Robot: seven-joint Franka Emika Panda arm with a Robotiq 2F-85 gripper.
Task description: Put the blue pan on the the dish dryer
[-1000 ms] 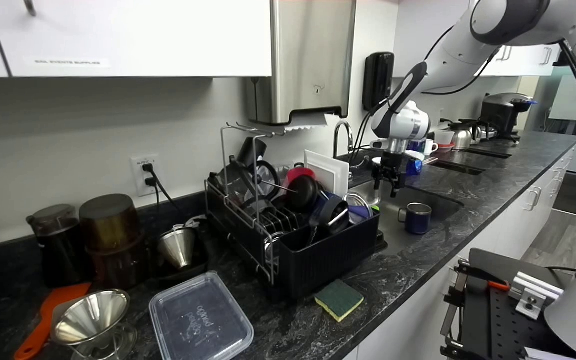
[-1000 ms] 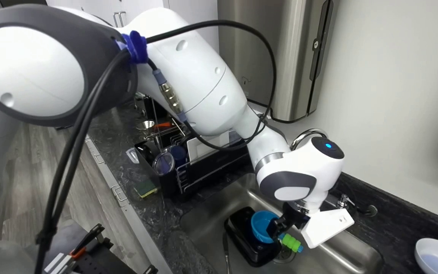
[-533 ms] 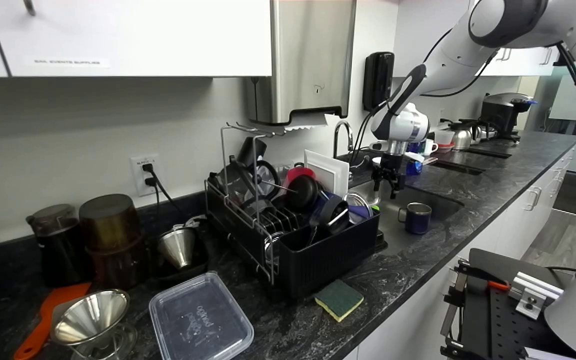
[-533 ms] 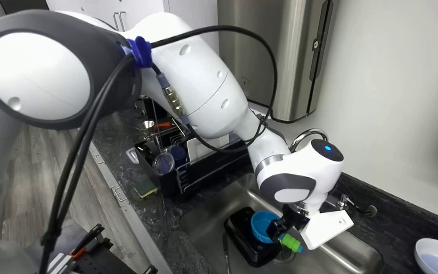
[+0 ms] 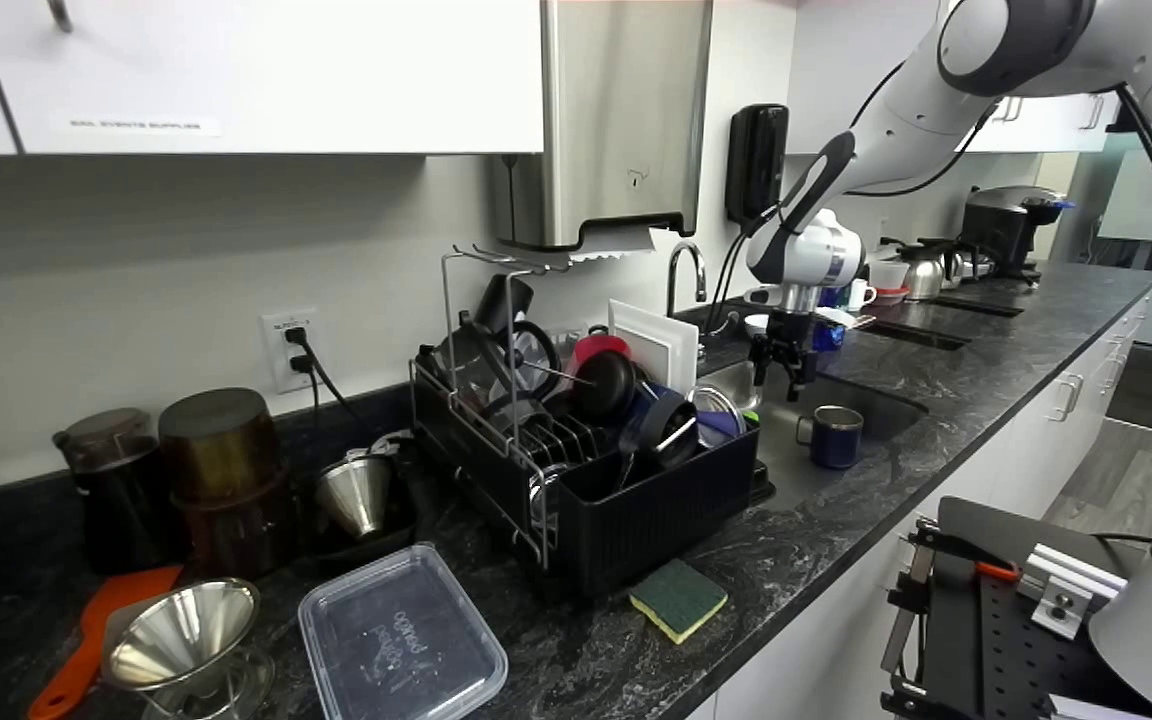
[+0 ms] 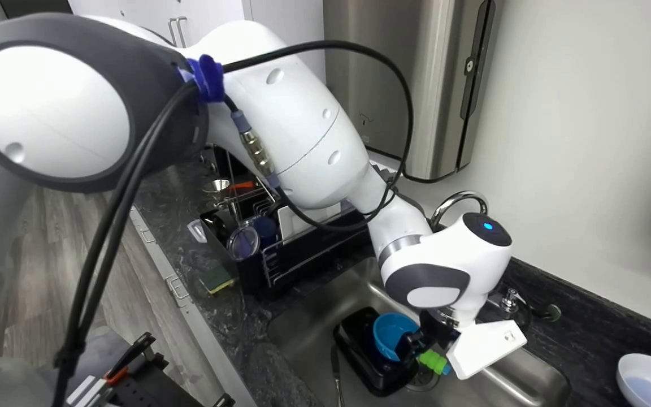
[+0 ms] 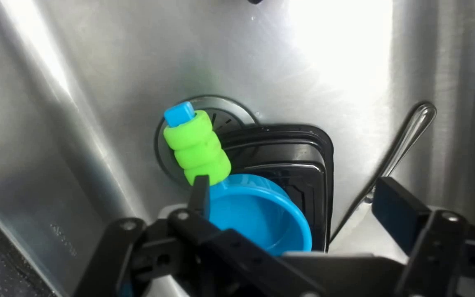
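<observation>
Along the bottom of the wrist view, the gripper gapes wide, the blue pan sits at lower centre on a black container, and the dish dryer stands mid-frame in an exterior view.

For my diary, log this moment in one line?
End effector: open | blue pan: in sink, ungripped | dish dryer: awaiting pan
</observation>
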